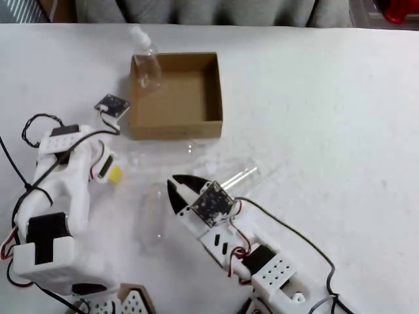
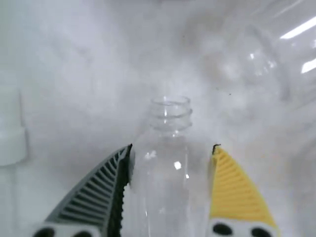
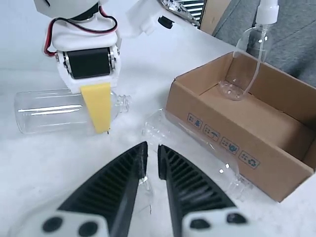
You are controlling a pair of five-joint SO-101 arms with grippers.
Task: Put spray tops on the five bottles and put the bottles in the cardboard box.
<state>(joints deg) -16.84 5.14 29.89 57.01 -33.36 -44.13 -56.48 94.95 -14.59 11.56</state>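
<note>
Neck of the clear plastic bottle, its body held by the left end effector, pointed toward the nearly pressed-together right end effector.

Prob robotics lab bench; white table; bare circuit board; loose wires.

A white table has a red object and grey cloth beyond its far edge.
</note>
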